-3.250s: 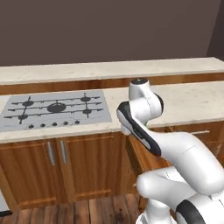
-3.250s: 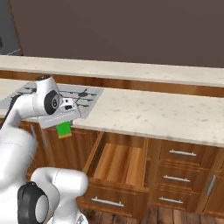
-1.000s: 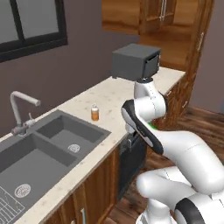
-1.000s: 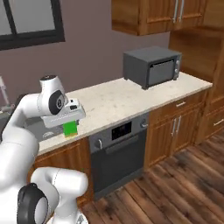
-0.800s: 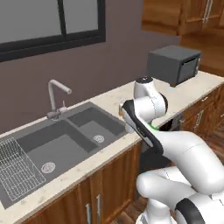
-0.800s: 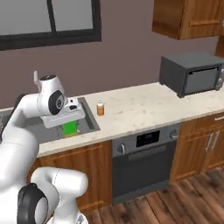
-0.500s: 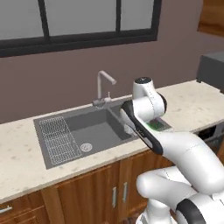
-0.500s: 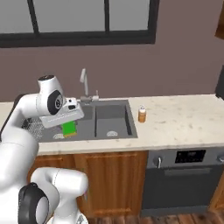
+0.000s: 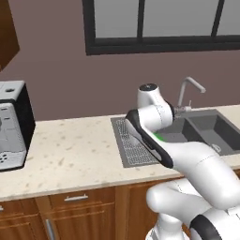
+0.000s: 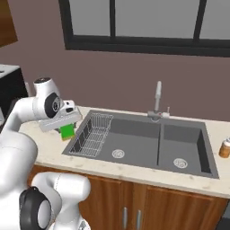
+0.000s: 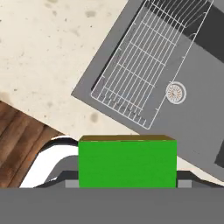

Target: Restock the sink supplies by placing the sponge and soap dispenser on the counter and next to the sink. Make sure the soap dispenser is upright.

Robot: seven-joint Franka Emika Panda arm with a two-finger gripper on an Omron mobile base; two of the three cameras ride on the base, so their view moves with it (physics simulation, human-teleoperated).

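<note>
claw: clamped on sponge, up over counter by sink's left edge
soap dispenser: upright, counter, right of sink
wire rack: in left basin

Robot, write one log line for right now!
end effector: shut on sponge | sponge: above counter, left of sink | soap dispenser: upright, right of sink

You see a speckled stone counter, matt grey sink, thin wire rack, wooden cabinets, matt green sponge.
</note>
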